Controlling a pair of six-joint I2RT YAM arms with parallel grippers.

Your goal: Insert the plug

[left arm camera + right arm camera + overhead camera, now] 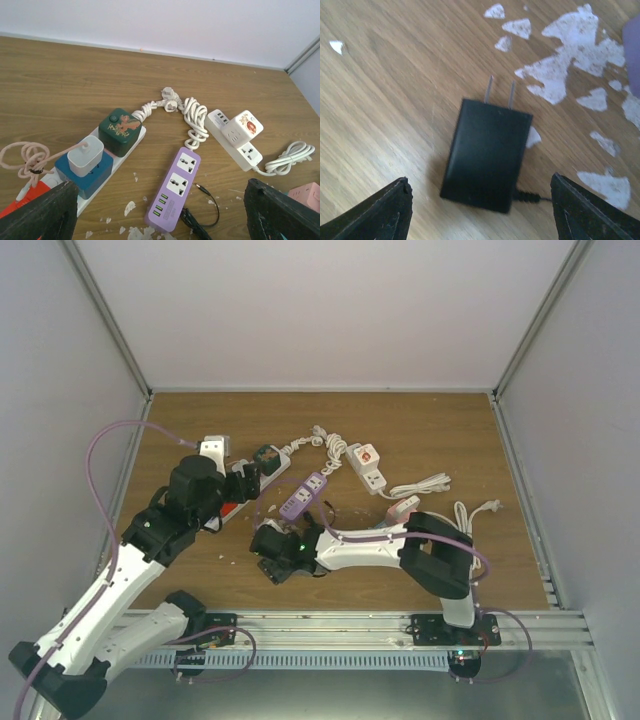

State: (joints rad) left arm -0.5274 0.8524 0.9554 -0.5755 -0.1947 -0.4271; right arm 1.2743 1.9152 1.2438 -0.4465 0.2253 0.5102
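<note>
A black plug adapter (487,155) lies flat on the wooden table, its two metal prongs (500,92) pointing away from me. My right gripper (482,212) is open just above it, one fingertip on each side, not touching. In the top view the right gripper (275,552) hides the plug. The purple power strip (174,192) with two free sockets lies just beyond it and also shows in the top view (303,495). The adapter's thin black cable and barrel jack (202,189) lie beside the strip. My left gripper (160,215) is open and empty, hovering left of the strip.
A white strip (131,145) carries a green cube (119,131) and a blue cube with a white charger (85,157). Another white strip with a red-logo cube (241,129) lies right. There are coiled white cords (195,117), a pink cube (306,194) and paint flakes (565,45).
</note>
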